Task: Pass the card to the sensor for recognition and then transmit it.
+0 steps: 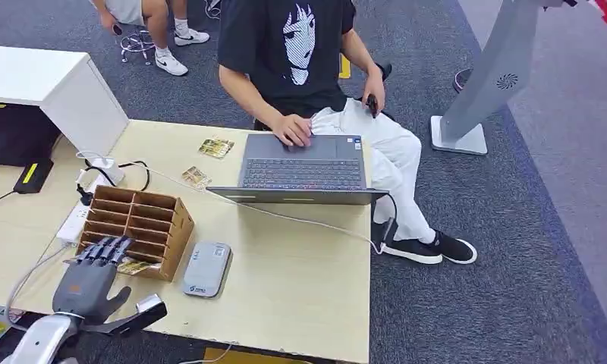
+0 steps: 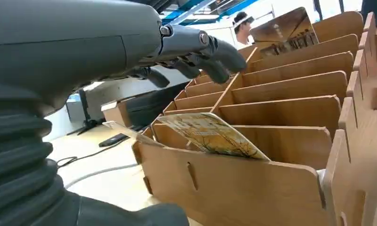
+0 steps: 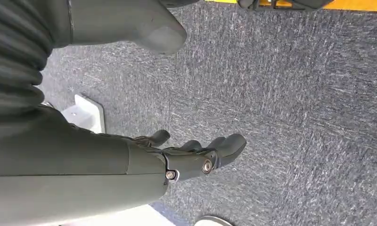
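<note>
One card [image 2: 210, 135] tilted in rack [image 1: 137, 220] front slot, just below left robot hand [image 1: 88, 280], fingers spread, empty; near bench [image 1: 300, 288] edge. Right robot hand [image 3: 177, 157] loosely spread, empty, over carpet.

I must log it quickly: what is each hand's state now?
Left hand: open, fingers over the brown wooden slotted card holder, holding nothing.
Right hand: open, empty.

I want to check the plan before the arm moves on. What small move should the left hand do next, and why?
Probably lower the left hand a little and close its fingers on the card. The hand is open and holds nothing; its fingers hover over the wooden organizer, and the card leans out of the nearest slot. The grey sensor lies beside the organizer.
</note>
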